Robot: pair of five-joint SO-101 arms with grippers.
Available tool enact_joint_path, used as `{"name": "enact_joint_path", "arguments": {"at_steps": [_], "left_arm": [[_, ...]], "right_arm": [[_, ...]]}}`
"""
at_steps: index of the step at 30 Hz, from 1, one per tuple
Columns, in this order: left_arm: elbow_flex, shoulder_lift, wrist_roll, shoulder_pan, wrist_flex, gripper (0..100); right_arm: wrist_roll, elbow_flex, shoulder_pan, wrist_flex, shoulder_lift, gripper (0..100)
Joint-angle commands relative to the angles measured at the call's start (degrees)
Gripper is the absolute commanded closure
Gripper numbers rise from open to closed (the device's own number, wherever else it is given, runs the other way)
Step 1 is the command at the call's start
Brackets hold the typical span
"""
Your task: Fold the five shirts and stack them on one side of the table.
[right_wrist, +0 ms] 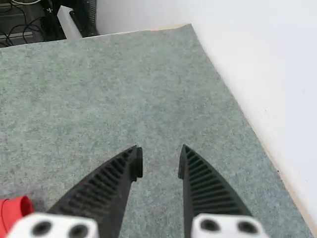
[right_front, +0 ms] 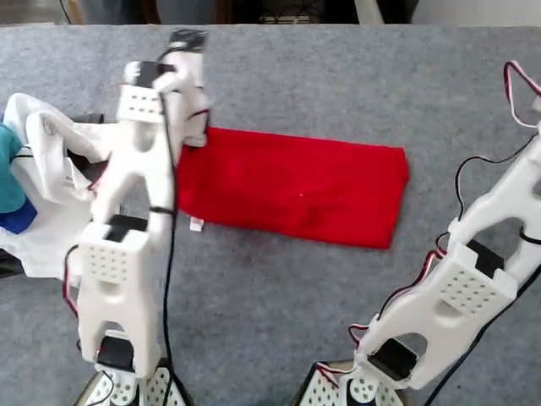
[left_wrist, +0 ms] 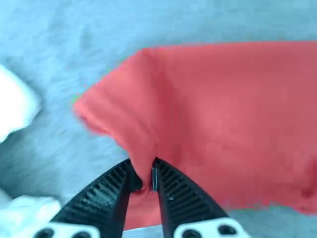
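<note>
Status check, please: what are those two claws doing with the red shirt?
Left gripper shut on edge of red shirt. Right gripper open, over grey mat. Shirt folded flat, mid-table. Nothing blocking; white-and-blue heap lies beside it.

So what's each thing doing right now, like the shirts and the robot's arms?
red shirt: folded into a long strip, mostly flat, one end pinched.
white shirt: crumpled, not folded.
teal shirt: bunched up on the white shirt.
left arm: jaws shut on the red shirt's end.
right arm: jaws open, holding nothing.
</note>
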Motion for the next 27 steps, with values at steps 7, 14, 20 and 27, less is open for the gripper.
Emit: {"name": "enact_joint_path", "arguments": {"at_steps": [7, 14, 20, 27], "left_arm": [[-11.7, -0.4, 0.0, 17.9, 0.5, 97], [-12.1, -0.4, 2.5, 26.0, -3.8, 97], [-11.8, -0.2, 9.1, 28.5, -13.0, 97], [-12.4, 5.2, 10.5, 32.1, -21.2, 97]], "right_arm": [[-0.1, -2.2, 2.5, -2.3, -0.7, 86.8], [-0.3, -5.0, 5.7, -2.7, -0.6, 86.8], [-0.2, -6.5, 8.2, -3.0, -0.3, 86.8], [-0.2, -6.5, 8.5, -3.1, -0.4, 86.8]]}}
